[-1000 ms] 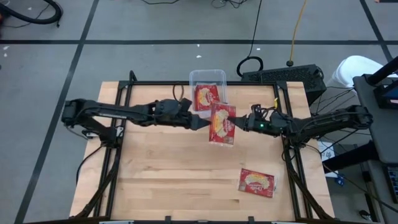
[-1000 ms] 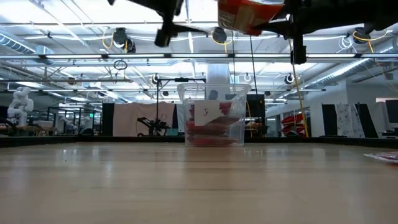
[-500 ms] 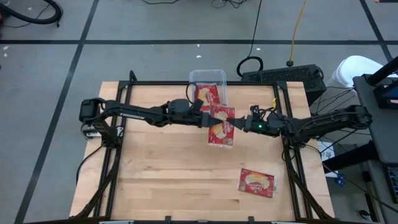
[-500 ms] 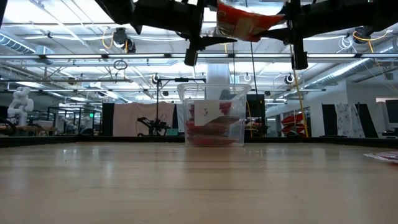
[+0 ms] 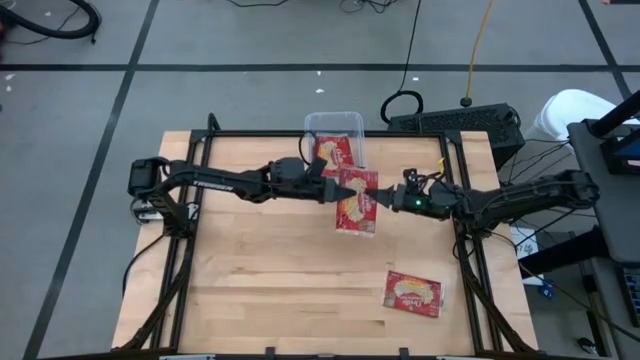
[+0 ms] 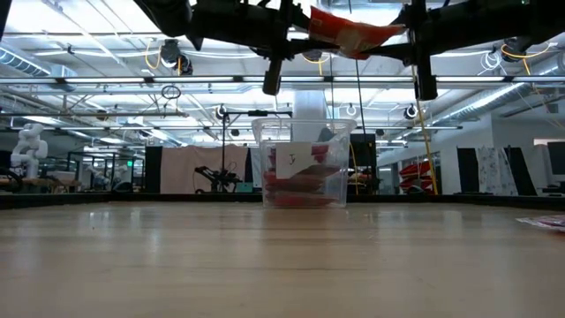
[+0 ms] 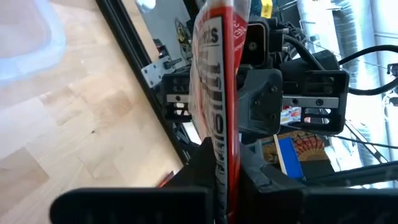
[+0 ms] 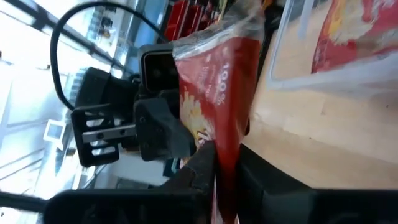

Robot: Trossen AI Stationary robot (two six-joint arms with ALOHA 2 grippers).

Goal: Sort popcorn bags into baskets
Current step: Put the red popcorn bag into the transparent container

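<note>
- Nearest my end of the worktop [image 5: 260, 290], one popcorn bag [image 5: 413, 293] lies flat, picture side up, well apart from both arms. I judge it is not yet sorted.
- Around it I see only bare wood in the high view, so I count that as the one bag left lying loose.
- Further in, above the middle of the worktop, a second bag [image 5: 357, 201] hangs in the air between the two arms, clear of the wood.
- My left tool [image 5: 330, 192] has its fingers pinched narrow on the bag's left edge; the left wrist view shows the bag [image 7: 214, 106] edge-on, clamped between them.
- My right tool [image 5: 381, 200] is also narrow, gripping the opposite edge; in its own wrist view the red bag [image 8: 214, 112] runs down into the fingers.
- So both tools hold the same bag at once. I read this as a handover, with the bag not yet over the tub.
- Farthest off, at the back edge, stands the clear tub [image 5: 334, 137], just beyond the held bag.
- At least one red bag [image 5: 331, 152] already lies in it; the low view shows red at the bottom of the tub [image 6: 303, 165], but I cannot count how many.
- My estimate: some done, one in hand, one waiting.
</note>
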